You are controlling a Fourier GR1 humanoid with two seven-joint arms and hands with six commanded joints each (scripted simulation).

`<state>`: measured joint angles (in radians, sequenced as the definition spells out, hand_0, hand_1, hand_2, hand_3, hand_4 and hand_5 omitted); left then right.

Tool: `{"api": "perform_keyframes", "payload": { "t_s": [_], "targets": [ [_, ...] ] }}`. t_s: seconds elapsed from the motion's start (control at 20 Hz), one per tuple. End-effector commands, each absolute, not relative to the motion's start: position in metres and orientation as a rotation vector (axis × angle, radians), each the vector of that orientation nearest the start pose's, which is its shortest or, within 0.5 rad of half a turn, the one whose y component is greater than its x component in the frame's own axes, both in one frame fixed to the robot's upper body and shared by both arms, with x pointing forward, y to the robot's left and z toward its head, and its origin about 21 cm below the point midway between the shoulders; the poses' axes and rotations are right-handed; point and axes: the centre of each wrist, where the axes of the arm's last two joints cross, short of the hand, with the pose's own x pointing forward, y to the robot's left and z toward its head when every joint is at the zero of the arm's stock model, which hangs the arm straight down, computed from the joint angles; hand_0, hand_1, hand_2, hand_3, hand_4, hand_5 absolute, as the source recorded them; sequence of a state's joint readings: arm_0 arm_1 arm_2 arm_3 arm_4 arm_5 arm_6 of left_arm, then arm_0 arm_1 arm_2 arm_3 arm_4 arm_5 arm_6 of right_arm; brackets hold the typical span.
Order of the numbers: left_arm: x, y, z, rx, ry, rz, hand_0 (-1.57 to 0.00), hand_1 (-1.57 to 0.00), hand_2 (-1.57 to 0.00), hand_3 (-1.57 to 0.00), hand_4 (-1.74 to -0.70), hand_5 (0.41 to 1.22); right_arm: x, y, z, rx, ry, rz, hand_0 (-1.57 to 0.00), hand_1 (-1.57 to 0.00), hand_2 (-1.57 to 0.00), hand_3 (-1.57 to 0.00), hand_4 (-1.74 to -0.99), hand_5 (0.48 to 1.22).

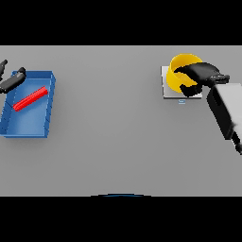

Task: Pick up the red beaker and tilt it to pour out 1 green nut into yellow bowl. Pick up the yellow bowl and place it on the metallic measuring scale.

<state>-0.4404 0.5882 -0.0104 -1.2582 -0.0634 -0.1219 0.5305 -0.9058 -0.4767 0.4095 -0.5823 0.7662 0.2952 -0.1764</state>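
A: Where is the yellow bowl [178, 71] at this moment?

B: At the far right of the grey tabletop [118, 142], on the metallic measuring scale [166, 87]. The scale's pale plate shows along the bowl's left and near sides, with a small mark at its near edge.

A: And the right hand [201, 75]?

B: It comes in from the right, on a white and grey forearm, and lies across the bowl's right part. Its dark fingers curl over the rim and down the near wall, so it grips the yellow bowl. Whether the bowl's base rests fully on the plate I cannot tell, since the hand covers part of it.

A: The red beaker [30, 99]?

B: Far off to the left, lying on its side inside a blue tray [49, 106], slanted from near-left to far-right. It is well apart from the bowl.

A: And the left hand [11, 81]?

B: At the left edge, over the far-left corner of the tray, beyond the beaker and to its left and not touching it. Its fingers look fairly straight, holding nothing.

A: Any green nut?

B: I cannot make one out.
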Motion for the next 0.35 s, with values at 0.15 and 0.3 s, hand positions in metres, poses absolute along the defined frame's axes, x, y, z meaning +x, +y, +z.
{"api": "perform_keyframes", "payload": {
  "t_s": [0.15, 0.3],
  "targets": [
    [0.3504, 0.3439, 0.1166, 0.549, -1.091, -0.428, 0.00, 0.00, 0.00, 0.00, -0.84, 0.755, 0.4368, -0.2728, 0.0854, -0.666, -0.999, 1.607, -0.13, -0.12, -0.10, -0.08, -1.409, 0.804],
    [0.3492, 0.3459, 0.1172, 0.553, -1.094, -0.436, 0.00, 0.00, 0.00, 0.00, -0.83, 0.760, 0.4369, -0.2752, 0.0858, -0.655, -0.995, 1.611, -0.06, -0.06, -0.05, -0.04, -1.390, 0.779]
  ]
}}
